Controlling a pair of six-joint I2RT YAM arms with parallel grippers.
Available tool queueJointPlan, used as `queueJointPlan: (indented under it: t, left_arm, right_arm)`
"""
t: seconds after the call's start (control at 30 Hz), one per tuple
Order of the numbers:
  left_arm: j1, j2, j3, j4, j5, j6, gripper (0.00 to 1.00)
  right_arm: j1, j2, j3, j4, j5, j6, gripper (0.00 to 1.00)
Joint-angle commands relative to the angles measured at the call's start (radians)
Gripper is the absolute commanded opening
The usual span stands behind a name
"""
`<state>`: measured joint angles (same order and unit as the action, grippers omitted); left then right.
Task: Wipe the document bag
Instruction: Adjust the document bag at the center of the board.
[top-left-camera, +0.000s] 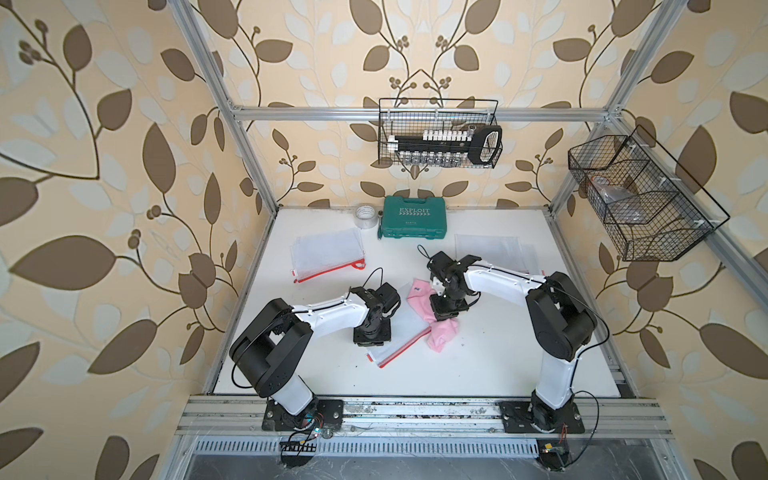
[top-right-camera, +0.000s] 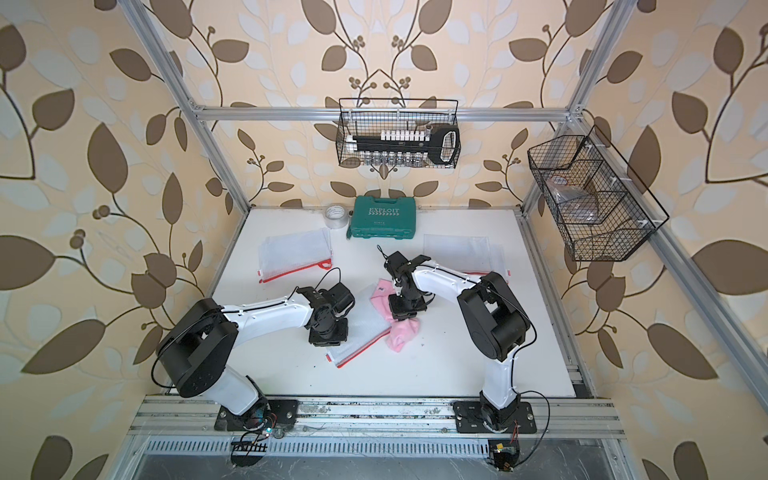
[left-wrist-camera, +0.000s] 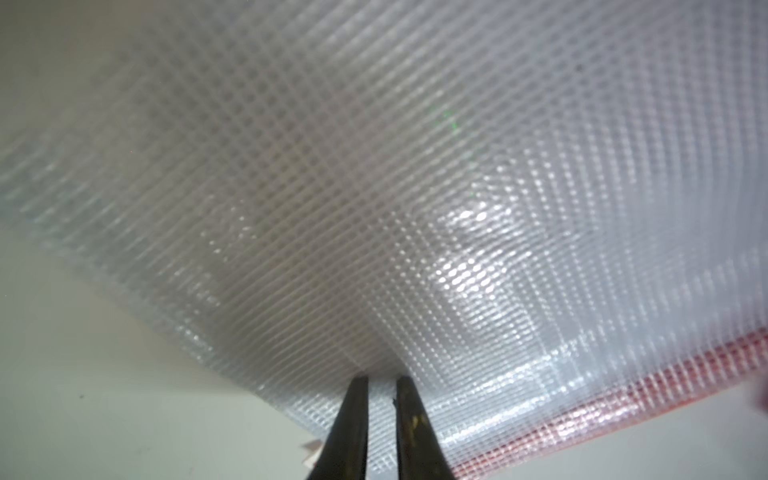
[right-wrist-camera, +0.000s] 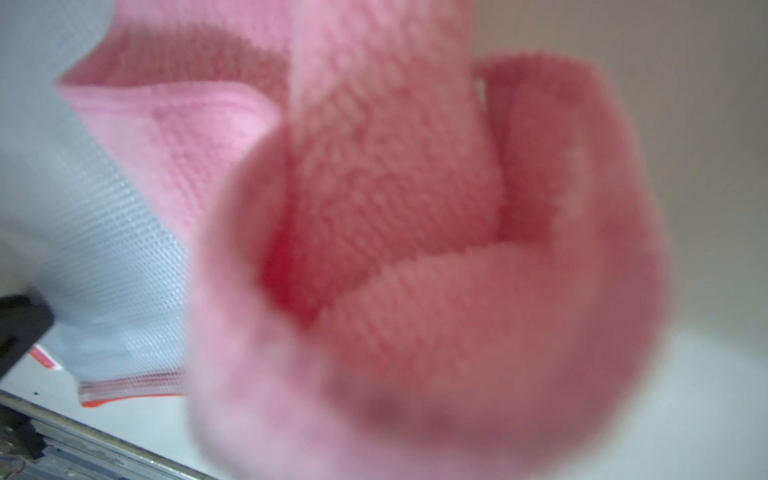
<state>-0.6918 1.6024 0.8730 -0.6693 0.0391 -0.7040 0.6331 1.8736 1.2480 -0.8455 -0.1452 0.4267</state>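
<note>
clamping pink cloth (top-left-camera: 442, 337) in right gripper (top-left-camera: 448, 316), jaws pressed together, cloth overlapping document bag (top-left-camera: 398, 345) lying mid table (top-left-camera: 507, 357). resting left gripper (left-wrist-camera: 381, 384) on bag, fingers (left-wrist-camera: 353, 415) nearly together; cannot tell whether pinching.

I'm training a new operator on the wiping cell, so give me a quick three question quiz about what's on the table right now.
1. True or false: the pink cloth partly overlaps the centre document bag.
2. Which sits beside the tape roll? A green tool case; B blue kettle; C red bucket.
3. Fill in: the right gripper is shut on the ____.
Key: 1 true; 2 A; 3 pink cloth.
</note>
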Motion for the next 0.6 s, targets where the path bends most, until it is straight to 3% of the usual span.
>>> queueJointPlan:
  t: [0.0,0.07,0.13,0.37,0.57]
  left_arm:
    - [0.026,0.067,0.007,0.043,-0.096,0.043,0.17]
    - [0.031,0.061,-0.005,0.073,-0.087,0.072,0.16]
    - [0.036,0.043,-0.040,0.108,-0.070,0.089,0.16]
    - [0.040,-0.015,-0.106,0.153,-0.056,0.091,0.14]
    - [0.041,-0.028,-0.115,0.152,-0.073,0.078,0.15]
  right_arm:
    - [0.036,-0.054,0.022,-0.033,0.061,0.022,0.00]
    - [0.060,-0.116,0.092,-0.050,0.087,-0.008,0.00]
    - [0.065,-0.106,0.158,-0.034,0.012,-0.031,0.00]
    - [0.071,0.222,0.353,0.127,-0.375,-0.037,0.00]
    - [0.113,0.280,0.337,0.197,-0.493,0.001,0.00]
